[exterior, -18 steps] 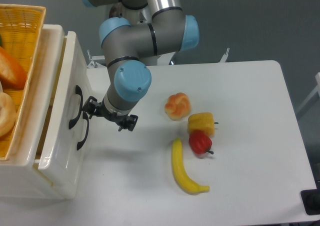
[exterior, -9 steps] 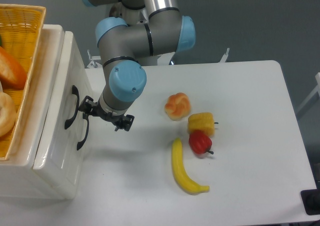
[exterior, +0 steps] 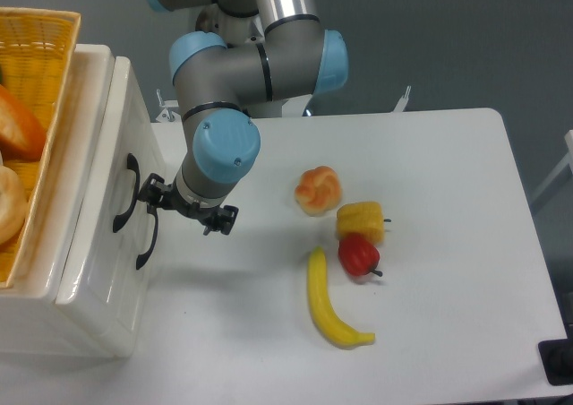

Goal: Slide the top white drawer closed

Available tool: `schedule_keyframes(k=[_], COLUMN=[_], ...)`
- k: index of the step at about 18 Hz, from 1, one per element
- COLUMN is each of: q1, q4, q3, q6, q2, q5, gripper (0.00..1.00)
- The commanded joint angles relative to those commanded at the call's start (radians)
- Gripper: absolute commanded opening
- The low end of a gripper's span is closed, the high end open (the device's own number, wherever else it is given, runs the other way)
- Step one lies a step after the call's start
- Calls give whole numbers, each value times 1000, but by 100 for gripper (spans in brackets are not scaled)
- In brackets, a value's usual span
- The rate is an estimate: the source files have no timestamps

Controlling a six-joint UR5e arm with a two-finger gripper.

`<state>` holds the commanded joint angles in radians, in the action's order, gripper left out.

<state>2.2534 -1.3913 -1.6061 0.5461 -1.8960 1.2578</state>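
The top white drawer (exterior: 119, 127) sits at the left, with its dark curved handle (exterior: 123, 193) facing the table. Its front stands nearly flush with the lower white drawer front (exterior: 121, 288), whose handle (exterior: 146, 239) is just below. My gripper (exterior: 188, 206) points down beside the drawer front, just right of the two handles. Its left finger (exterior: 154, 193) is at the top drawer's front. The fingers look spread apart and hold nothing. The wrist does not hide the fingertips.
A yellow woven basket (exterior: 40, 56) holding food rests on top of the drawer unit. On the table to the right lie an orange-and-cream pastry (exterior: 318, 190), a yellow bell pepper (exterior: 360, 223), a red pepper (exterior: 358, 254) and a banana (exterior: 329, 302).
The top drawer has slid left into the unit, and my gripper has moved left with it against its front. The food on the table has not moved.
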Motion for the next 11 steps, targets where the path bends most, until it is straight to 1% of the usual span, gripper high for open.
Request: schedule_keyframes(k=[2, 4, 6, 8, 11], q1=[23, 63, 106, 147, 231], q4=[3, 2, 2, 5, 5], q3=[15, 38, 54, 60, 61], q6=[2, 18, 84, 153, 268], q2=[2, 3, 6, 43, 61], q5=[5, 5, 26, 73, 133], gripper=[100, 100, 100, 100, 100])
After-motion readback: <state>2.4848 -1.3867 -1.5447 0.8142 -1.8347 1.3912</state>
